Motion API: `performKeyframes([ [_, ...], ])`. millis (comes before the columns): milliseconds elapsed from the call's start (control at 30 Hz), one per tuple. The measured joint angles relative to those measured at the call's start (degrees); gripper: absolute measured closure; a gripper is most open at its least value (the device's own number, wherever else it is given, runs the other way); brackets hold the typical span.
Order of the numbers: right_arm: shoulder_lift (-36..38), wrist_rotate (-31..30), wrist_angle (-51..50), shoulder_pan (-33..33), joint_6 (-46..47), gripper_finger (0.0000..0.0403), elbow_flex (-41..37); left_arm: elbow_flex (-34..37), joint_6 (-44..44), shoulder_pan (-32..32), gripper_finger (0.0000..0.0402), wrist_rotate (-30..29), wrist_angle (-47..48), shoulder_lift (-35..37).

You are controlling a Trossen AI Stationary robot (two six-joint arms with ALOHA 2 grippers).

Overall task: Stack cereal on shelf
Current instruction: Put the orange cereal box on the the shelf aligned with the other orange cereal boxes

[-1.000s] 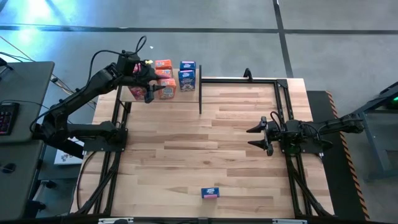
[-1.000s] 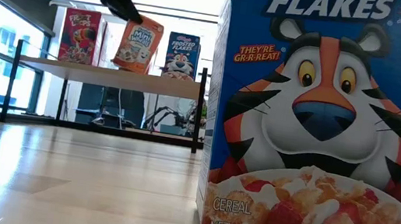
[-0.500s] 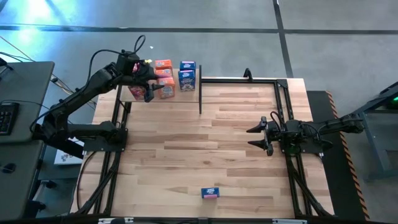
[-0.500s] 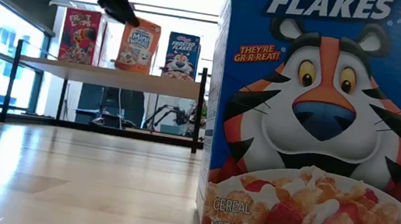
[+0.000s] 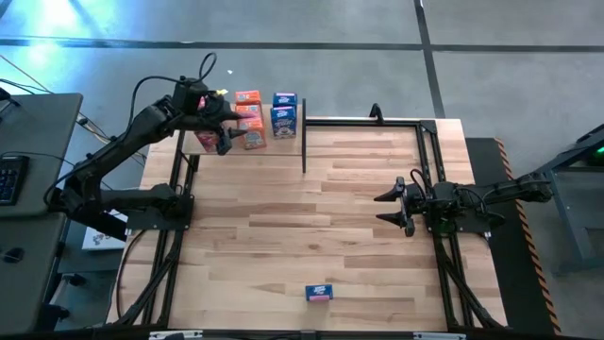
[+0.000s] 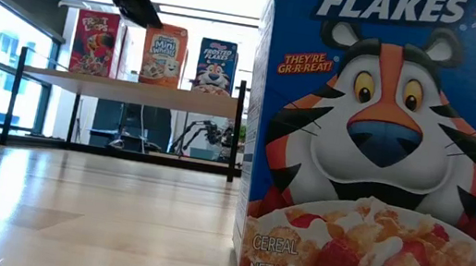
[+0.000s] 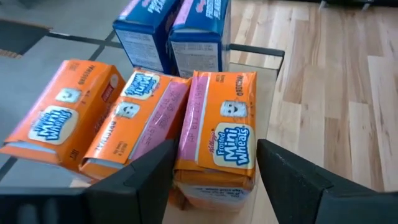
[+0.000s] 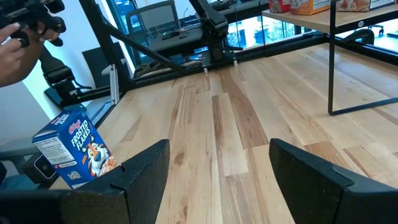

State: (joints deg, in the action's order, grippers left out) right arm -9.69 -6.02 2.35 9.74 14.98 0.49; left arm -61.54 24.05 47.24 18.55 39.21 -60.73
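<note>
Cereal boxes mostly lined up on the shelf (image 5: 300, 142) at the far left corner of the bench (image 5: 311, 227): pink-red box (image 6: 95, 42), orange Mini Wheats box (image 6: 164, 55) and blue Frosted Flakes box (image 6: 216, 66) standing upright side by side in the low view. Left end effector (image 5: 223, 130) parked right above the orange box (image 5: 253, 139) nearest the front of the shelf, fingers spread and straddling it, not pinching anything. From the left wrist view, that front orange box (image 7: 217, 134) sitting between the two dark fingers (image 7: 134, 180), with two more orange ones just beside it and two blue boxes (image 7: 198, 34) behind. One lone blue box (image 5: 319, 293) standing on the bench near its front edge, well apart from the shelf and from both arms; huge in the low view (image 6: 376, 143). Right end effector (image 5: 392, 205) waiting over the right side of the bench, fingers spread wide, holding nothing.
</note>
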Motion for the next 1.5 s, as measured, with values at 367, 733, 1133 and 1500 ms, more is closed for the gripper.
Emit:
performKeyframes([
  [367,0.0,0.0,0.0,0.0,0.0,0.0135,0.0,0.0,-3.2,-0.1,0.0183,-0.8,-0.9,5.5],
  [733,0.0,0.0,0.0,0.0,0.0,0.0135,0.0,0.0,-10.5,-8.4,0.0183,-4.2,-10.4,7.0],
  [1133,0.0,0.0,0.0,0.0,0.0,0.0135,0.0,-2.1,-23.1,-23.8,0.0183,-27.9,-10.9,0.9],
  [1500,0.0,0.0,0.0,0.0,0.0,0.0135,0.0,-10.1,-29.9,-26.1,0.0183,-32.7,-5.4,-8.9],
])
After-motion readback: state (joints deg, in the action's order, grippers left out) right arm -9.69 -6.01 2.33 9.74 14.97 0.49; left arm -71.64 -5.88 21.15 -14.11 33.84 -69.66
